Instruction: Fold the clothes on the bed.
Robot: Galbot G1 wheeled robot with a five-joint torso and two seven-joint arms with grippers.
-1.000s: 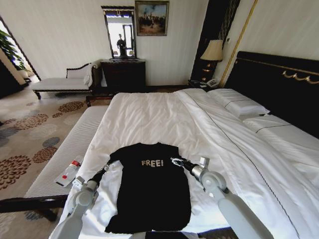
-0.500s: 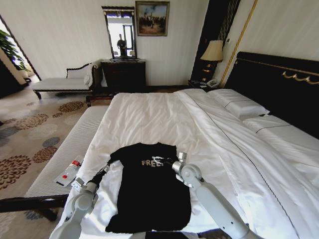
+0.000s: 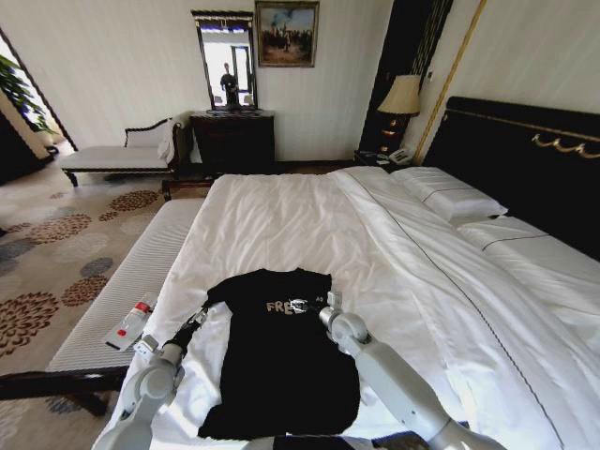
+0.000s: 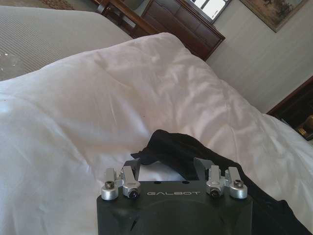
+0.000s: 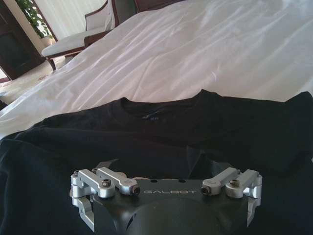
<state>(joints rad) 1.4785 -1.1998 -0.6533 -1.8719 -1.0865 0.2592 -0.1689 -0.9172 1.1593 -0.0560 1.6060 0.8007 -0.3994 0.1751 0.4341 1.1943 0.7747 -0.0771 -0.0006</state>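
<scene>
**Black T-shirt spread on the white bed, left gripper at its sleeve, right over its chest**

The black short-sleeved cotton T-shirt (image 3: 281, 352) with white "FREE!" lettering lies flat on the near end of the large white-sheeted bed (image 3: 309, 220), collar toward the far end. The left gripper (image 3: 198, 317) sits at the shirt's left sleeve; in the left wrist view its fingers (image 4: 134, 164) stand spread on either side of the bunched black sleeve fabric (image 4: 173, 147). The right gripper (image 3: 302, 306) rests over the chest lettering; its fingers are open. A pale upholstered bench (image 3: 127, 291) runs beside the bed and carries a small white-and-red bottle (image 3: 129, 325).
</scene>
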